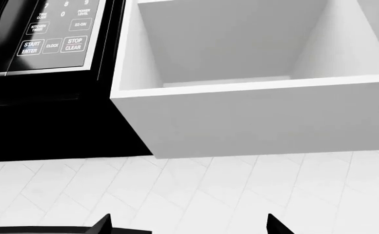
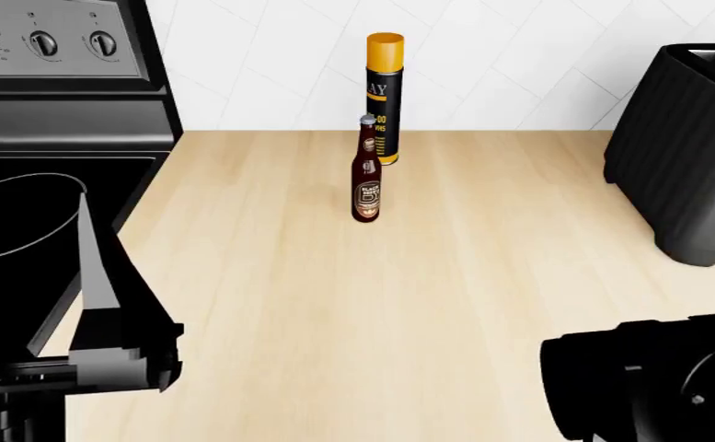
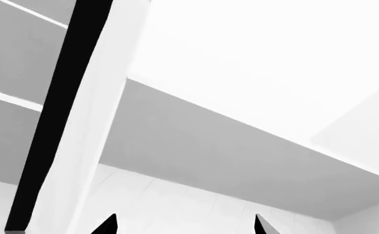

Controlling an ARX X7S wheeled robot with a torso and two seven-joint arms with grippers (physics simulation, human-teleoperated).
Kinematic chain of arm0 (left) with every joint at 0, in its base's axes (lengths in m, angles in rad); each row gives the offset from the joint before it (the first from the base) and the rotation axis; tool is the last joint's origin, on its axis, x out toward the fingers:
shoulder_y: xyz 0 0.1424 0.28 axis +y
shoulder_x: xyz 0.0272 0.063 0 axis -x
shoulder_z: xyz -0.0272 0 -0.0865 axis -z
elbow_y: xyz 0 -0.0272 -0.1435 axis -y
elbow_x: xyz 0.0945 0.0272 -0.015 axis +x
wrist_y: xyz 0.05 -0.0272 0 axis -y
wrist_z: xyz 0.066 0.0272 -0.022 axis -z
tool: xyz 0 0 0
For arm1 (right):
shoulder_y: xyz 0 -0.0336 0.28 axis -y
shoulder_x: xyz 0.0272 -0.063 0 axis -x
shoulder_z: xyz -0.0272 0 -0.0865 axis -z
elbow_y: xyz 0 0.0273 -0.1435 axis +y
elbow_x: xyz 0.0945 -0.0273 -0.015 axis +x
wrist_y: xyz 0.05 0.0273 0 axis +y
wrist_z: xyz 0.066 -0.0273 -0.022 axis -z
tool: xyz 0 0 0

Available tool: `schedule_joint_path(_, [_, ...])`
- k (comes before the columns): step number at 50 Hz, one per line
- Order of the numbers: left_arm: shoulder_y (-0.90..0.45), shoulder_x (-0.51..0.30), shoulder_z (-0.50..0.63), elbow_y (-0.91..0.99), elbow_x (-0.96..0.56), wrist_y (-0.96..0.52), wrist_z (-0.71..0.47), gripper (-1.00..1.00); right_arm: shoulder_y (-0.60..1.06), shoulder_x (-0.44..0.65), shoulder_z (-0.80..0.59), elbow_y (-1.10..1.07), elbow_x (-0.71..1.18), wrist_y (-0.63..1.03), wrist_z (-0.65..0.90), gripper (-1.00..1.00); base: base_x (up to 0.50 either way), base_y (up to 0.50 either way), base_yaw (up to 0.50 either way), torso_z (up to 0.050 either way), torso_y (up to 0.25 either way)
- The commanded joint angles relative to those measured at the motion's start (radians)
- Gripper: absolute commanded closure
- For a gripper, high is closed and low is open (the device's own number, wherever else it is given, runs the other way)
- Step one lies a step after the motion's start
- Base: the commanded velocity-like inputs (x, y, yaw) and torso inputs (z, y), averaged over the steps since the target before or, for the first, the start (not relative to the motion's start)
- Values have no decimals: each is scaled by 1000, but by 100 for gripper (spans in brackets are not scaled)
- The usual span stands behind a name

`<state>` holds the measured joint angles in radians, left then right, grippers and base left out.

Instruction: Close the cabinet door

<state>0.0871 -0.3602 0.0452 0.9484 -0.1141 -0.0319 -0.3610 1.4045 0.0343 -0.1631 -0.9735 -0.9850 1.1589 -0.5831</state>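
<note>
In the left wrist view a white wall cabinet (image 1: 261, 117) hangs open; I look up into its empty compartment and no door covers it. My left gripper (image 1: 190, 225) is open below it, facing the tiled wall, holding nothing. In the right wrist view a tall white panel (image 3: 88, 131) with a black strip along one side runs across the picture; it looks like the cabinet door seen edge-on. My right gripper (image 3: 184, 225) is open just beside that panel, with nothing between its tips. Parts of both grippers show in the head view.
A black microwave (image 1: 52, 44) hangs right beside the open cabinet. On the wooden counter (image 2: 480, 276) stand a brown bottle (image 2: 366, 180) and a spray can (image 2: 383, 97). A black toaster (image 2: 688, 157) sits at the right, a stove (image 2: 51, 138) at the left.
</note>
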Motion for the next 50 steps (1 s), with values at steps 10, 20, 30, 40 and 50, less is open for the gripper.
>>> schedule_joint_path(10, [3,-6,7,-9,2,9,-8,-100,61,-1,-27,81,85,4,75,-100,0,0,0,0,0])
schedule_joint_path(20, [8,-9,9,-15,1,19,-11,-100,131,-16,-120,84,85,69,86,-100,0,0,0,0,1])
schedule_joint_path(30, [14,-12,8,-26,-6,33,-12,-100,198,-22,-214,68,115,157,122,-100,1,1,2,3,5])
schedule_joint_path(40, [18,-15,11,-35,-11,45,-13,-100,245,-27,-272,45,204,236,194,-100,1,3,4,8,8])
schedule_joint_path(50, [19,-17,10,-43,-21,55,-16,-100,277,-30,-285,20,352,303,296,-100,2,3,4,10,9])
